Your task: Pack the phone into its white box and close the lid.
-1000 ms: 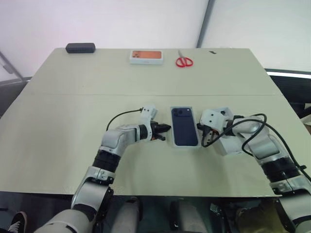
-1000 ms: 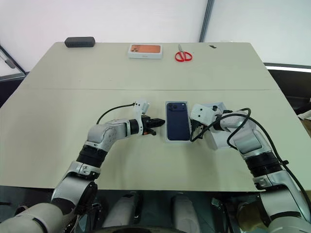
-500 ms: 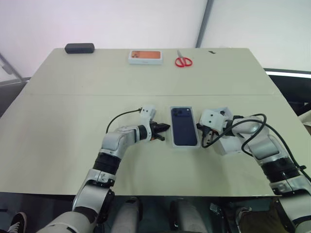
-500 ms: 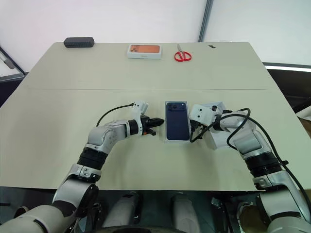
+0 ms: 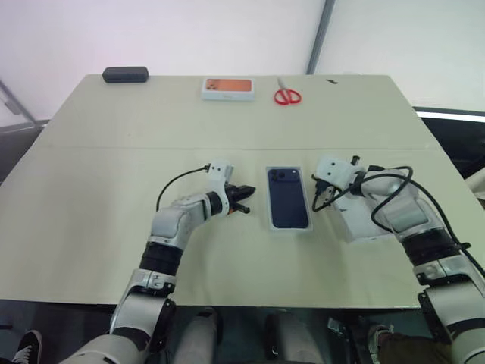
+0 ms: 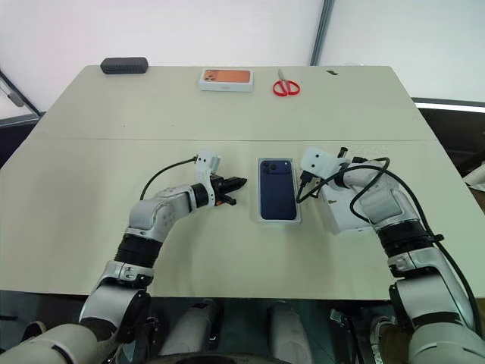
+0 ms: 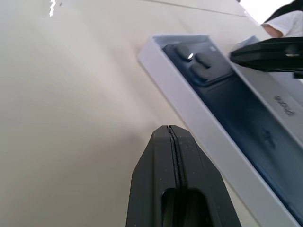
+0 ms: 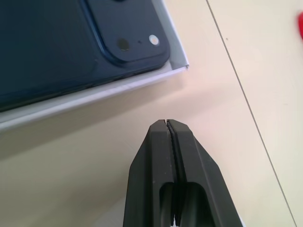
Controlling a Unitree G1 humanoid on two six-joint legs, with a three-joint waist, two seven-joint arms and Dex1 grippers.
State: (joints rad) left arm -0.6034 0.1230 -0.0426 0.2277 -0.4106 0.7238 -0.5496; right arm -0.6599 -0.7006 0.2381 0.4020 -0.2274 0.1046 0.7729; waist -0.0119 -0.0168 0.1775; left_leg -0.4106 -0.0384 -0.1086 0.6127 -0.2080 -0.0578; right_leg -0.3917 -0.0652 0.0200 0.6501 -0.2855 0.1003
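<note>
The phone (image 5: 287,197) lies camera-side up inside the white box (image 5: 268,205) at the middle of the worktop (image 5: 91,189). The left gripper (image 5: 244,208), fingers pressed together, hovers at its 9 o'clock, close but apart. The right gripper (image 8: 169,130), also closed and empty, sits at its 2 o'clock near the camera corner. The lid (image 5: 360,224) rests at 3 o'clock

Head stereo pair looks down over table (image 5: 114,174); wrist views close, both sharing phone (image 7: 236,94).
</note>
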